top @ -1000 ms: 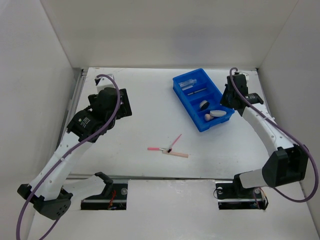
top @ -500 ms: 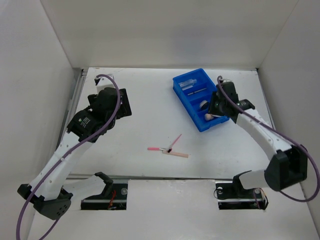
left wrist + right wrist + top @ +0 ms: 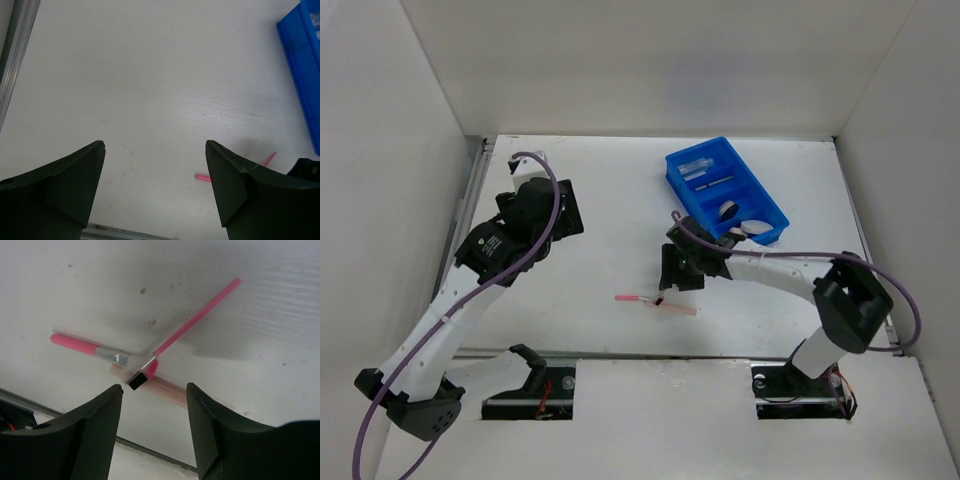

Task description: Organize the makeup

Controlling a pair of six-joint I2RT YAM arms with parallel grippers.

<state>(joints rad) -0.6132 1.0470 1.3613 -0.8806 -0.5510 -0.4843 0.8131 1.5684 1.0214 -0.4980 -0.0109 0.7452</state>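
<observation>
Three loose sticks: a long stick (image 3: 196, 314), a short brush (image 3: 75, 345) and a beige stick (image 3: 167, 388) lie on the table (image 3: 600, 190), well apart from the tray (image 3: 672, 168), off its near-left side.
Lay: the long stick's black-tipped end meets the beige stick and seems to rest on top of it. The short brush's metal end comes in at the same spot, touching or nearly so.
Rest of the makeup (image 3: 728, 210): inside the tray.
Right claw (image 3: 154, 390): spread wide, holding nothing, low over that crossing with one finger on either side.
Left claw (image 3: 155, 145): spread wide and empty, far to the tray's left.
Handling: likely very light, stiff, thin and smooth. They lie flat, so the fingers must come right down to the table to pinch one, and a nudge may roll or flick them.
Hold: probably mid-shaft on the long stick, fingers across its length and clear of the crossing, so only one piece lifts.
Risk: closing at the crossing could catch two pieces or scatter them, and the brush tips look delicate.
</observation>
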